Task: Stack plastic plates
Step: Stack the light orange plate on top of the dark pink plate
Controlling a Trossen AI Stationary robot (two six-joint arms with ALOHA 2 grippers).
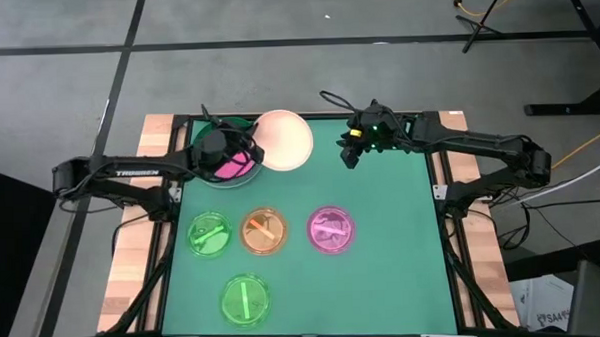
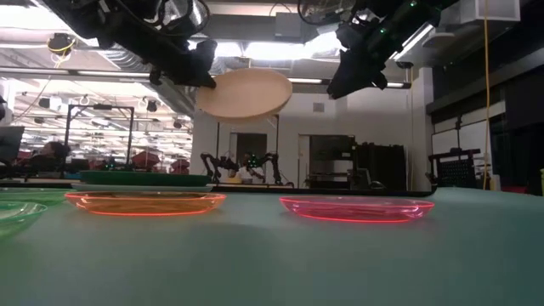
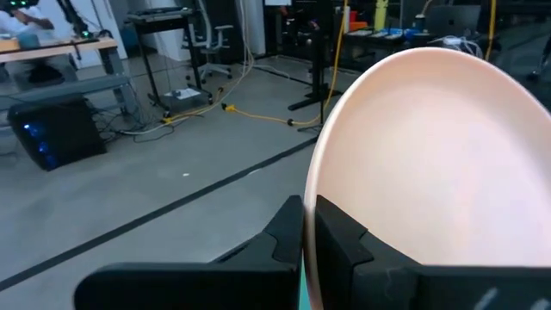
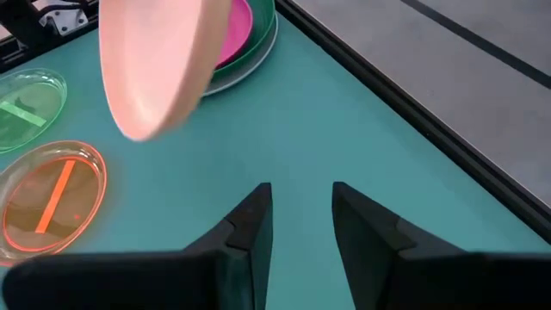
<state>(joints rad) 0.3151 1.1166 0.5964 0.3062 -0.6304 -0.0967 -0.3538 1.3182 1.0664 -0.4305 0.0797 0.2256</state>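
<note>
My left gripper (image 1: 241, 151) is shut on a cream plate (image 1: 282, 140), held in the air at the far side of the table; the plate also shows in the low view (image 2: 244, 93) and the right wrist view (image 4: 159, 60). Below it a magenta plate (image 1: 226, 163) lies in a stack of larger plates (image 4: 250, 52) at the far left. My right gripper (image 1: 351, 153) is open and empty, raised at the far right. Smaller translucent plates lie flat on the mat: two green ones (image 1: 209, 235) (image 1: 245, 299), an orange one (image 1: 263, 231) and a pink one (image 1: 331, 228). My left gripper pinches the cream plate's rim (image 3: 312, 226) between its two fingers, one finger on the plate's upper face and one on its underside. The fingers come from the table's left. The plate is lifted clear and tilted.
A green mat (image 1: 383, 246) covers the table, with free room on its right half. Wooden table edges (image 1: 133, 264) and a black frame border the mat. A workshop with racks and cables shows beyond the table.
</note>
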